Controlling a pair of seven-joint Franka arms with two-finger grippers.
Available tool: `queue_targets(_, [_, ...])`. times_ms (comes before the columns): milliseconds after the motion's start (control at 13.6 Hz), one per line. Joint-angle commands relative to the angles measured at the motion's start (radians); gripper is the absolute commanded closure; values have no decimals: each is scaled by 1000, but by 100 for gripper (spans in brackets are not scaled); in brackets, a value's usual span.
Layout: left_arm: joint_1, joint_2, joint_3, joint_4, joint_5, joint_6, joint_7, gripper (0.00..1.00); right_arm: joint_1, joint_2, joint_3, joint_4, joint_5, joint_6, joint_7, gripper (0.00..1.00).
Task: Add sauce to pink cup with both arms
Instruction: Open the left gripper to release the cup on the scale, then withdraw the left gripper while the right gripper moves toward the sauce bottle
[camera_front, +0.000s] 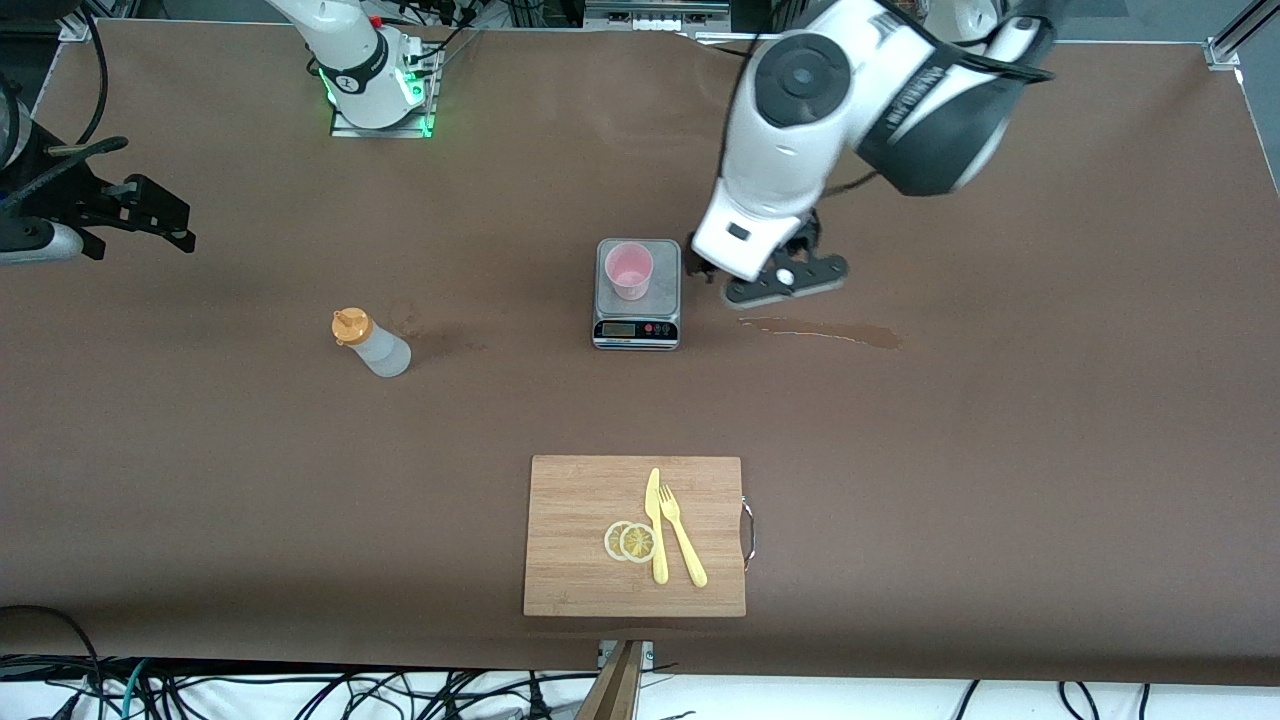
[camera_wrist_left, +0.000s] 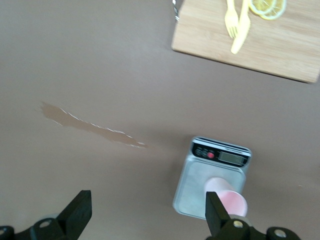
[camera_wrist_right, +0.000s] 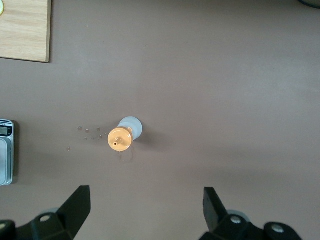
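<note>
While both grippers gaped empty, bottle (camera_front: 371, 343) stood upright, toward right gripper (camera_front: 150, 215); left gripper (camera_front: 785, 275) beside cup (camera_front: 629, 270).

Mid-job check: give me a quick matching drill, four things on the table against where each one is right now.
Things:
1. pink cup
2. sauce bottle
3. lemon slices
4. left gripper

Places:
A. on the cutting board, beside the knife
B. open, beside the scale
C. standing alone on the table toward the right arm's end
D. on the scale

Pairs: 1-D, 2-C, 3-A, 4-B
</note>
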Motion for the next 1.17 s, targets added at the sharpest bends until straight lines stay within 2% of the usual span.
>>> queue_targets(0, [65, -9, -10, 27, 10, -36, 152, 0, -8, 6, 6, 22, 15, -18, -6, 0])
queue_targets(73, [103, -29, -6, 26, -1, -42, 207, 0, -8, 6, 6, 22, 15, -18, -6, 0])
queue_targets(220, [122, -84, 56, 7, -25, -45, 316, 0, -8, 6, 6, 22, 15, -16, -6, 0])
queue_targets(587, [126, -218, 282, -75, -105, -82, 755, 0, -8, 6, 4, 25, 13, -16, -4, 0])
queue_targets(807, [126, -307, 459, -195, -215, -61, 905, 0, -11, 2, -16, 28, 19, -16, -6, 0])
queue_targets(954, [138, -449, 496, -381, -234, 99, 959, 0, 21, 44, 1, 27, 6, -18, -4, 0])
queue_targets(1027, [140, -513, 496, -444, -221, 143, 958, 0, 21, 62, -2, 28, 19, -46, -10, 0])
queue_targets(1101, [140, -525, 496, -457, -189, 136, 961, 0, 21, 60, -5, 33, 21, -74, -59, 0])
